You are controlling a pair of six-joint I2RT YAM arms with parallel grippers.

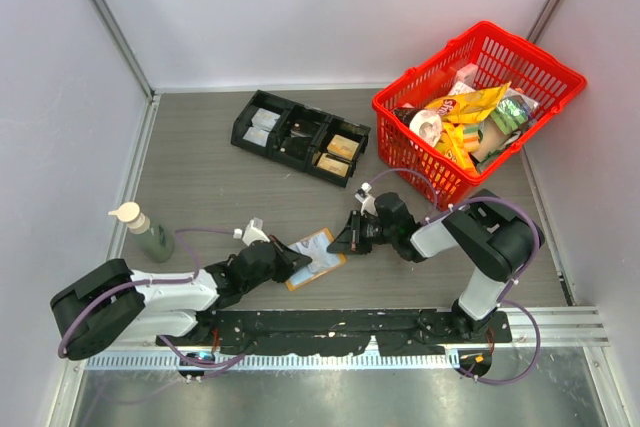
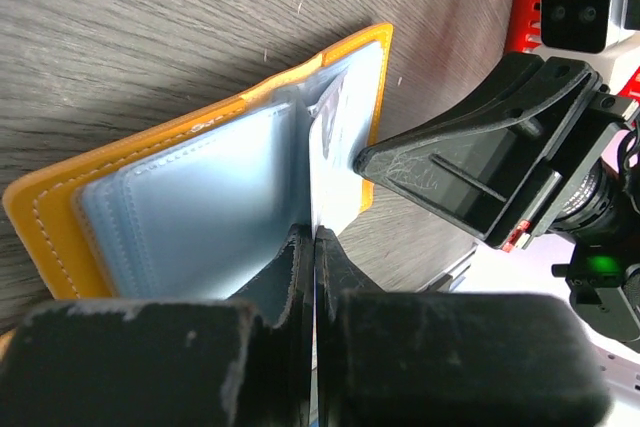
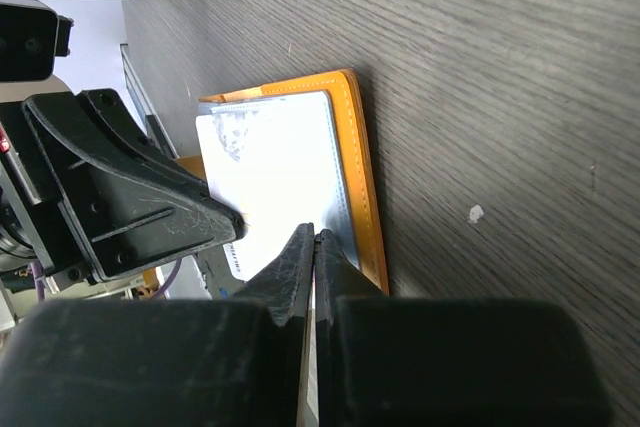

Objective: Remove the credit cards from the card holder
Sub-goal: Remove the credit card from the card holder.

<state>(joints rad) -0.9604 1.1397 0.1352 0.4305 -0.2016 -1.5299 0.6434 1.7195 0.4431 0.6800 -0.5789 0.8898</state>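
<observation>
Find the card holder (image 1: 316, 258) spread open on the bench (image 1: 200, 187), close to the near edge and about midway left to right. Note one pale inner leaf standing upright, clenched in the jaws of the left gripper (image 2: 314, 242). Note the right gripper (image 3: 314, 239), jaws pinched tight at the edge of the white card (image 3: 265, 177) in that same leaf. Beware a pull against the left clamp, probably squeezing sleeve and card together: risks a bent card, a slipped pinch, or the whole holder dragged rightward. Ignore the black tray (image 1: 300, 137) and red basket (image 1: 480, 107), well apart on the far side.
</observation>
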